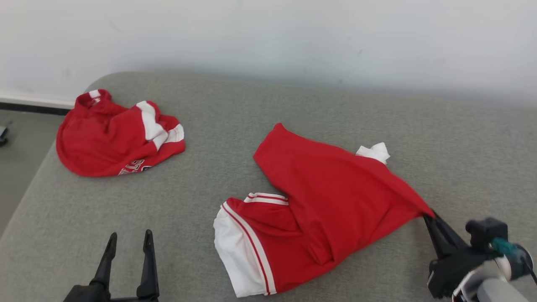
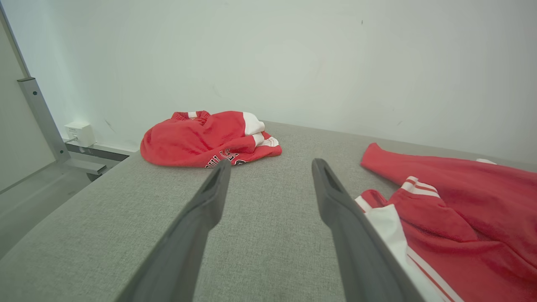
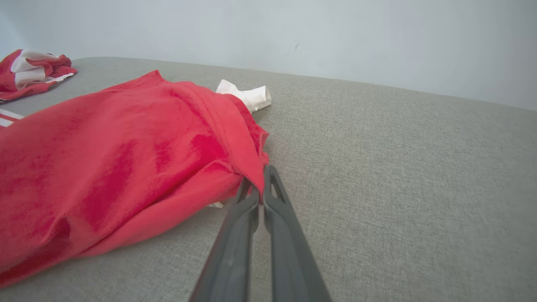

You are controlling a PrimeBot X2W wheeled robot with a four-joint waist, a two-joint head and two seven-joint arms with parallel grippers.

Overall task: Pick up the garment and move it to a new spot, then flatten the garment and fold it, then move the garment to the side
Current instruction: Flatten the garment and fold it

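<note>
Left gripper [image 1: 130, 234], at the lower left of the head view: fingers spread wide, holding nothing, pointing away across the bare grey cushion [image 1: 293, 105]. Right gripper [image 1: 428, 217], at the lower right: fingers pressed together on the right-hand corner of the garment [image 1: 331, 201], and the right wrist view shows red cloth pinched between the tips and drawn up to a point there.

From that pinch the garment lies to the gripper's left and slightly farther off, across the middle of the cushion. Its long axis runs crosswise to the robot, from the held corner to the white-banded hem [image 1: 239, 256] at the near left. One red lobe reaches away toward the wall [image 1: 268, 33], and a small white flap [image 1: 373, 152] shows at the far edge. The cloth is rumpled and doubled over itself, not flat.

The hem lies near the left gripper, to its right and apart from it, so the left arm appears the better placed to take that end, while the right arm already has the opposite end. Judged stage: pick-up begun, relocation and flattening not yet done.

Farther off, at the far left of the cushion, a second garment [image 1: 113, 138], red and white, lies bunched and well apart from both grippers.
</note>
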